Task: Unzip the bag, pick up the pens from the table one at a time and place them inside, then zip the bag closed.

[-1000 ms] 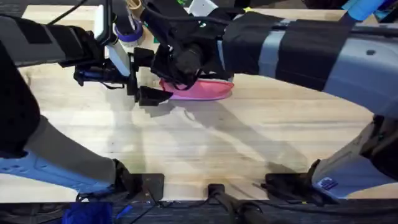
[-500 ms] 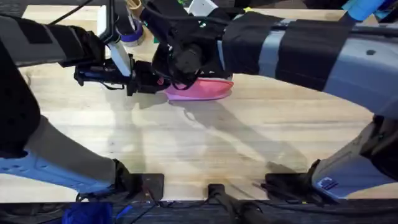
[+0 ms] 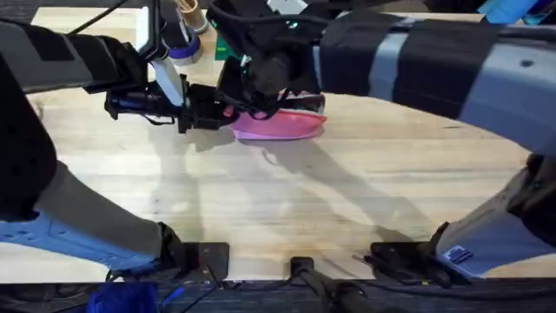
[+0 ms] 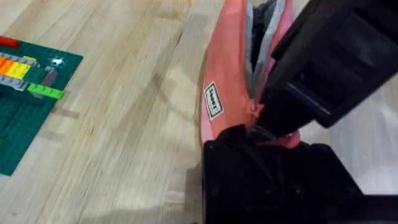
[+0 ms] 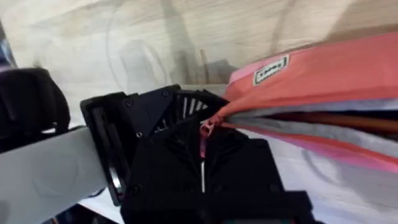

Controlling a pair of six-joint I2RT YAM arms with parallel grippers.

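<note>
The pink bag [image 3: 282, 126] lies at the far middle of the table [image 3: 287, 200]. Its zipper is open along most of its length, showing grey lining [image 4: 261, 31]. My left gripper [image 3: 219, 116] is shut on the bag's left end, with the fabric pinched at its fingertips [image 4: 264, 134]. My right gripper [image 3: 256, 104] reaches over the bag from the right and is shut on the pink zipper pull [image 5: 204, 130] at that same end. Inside the opening lies a long brownish-red shape [image 5: 348, 120], possibly pens.
A green brick baseplate [image 4: 28, 106] with coloured bricks lies just beyond the bag's left end, also seen as a green patch [image 3: 222, 48]. A purple-blue roll [image 3: 182, 50] stands at the far edge. Bare wood stretches toward the arm bases.
My left gripper stayed at the bag's left end and shut on the fabric. The right gripper shifted slightly farther back over the bag.
</note>
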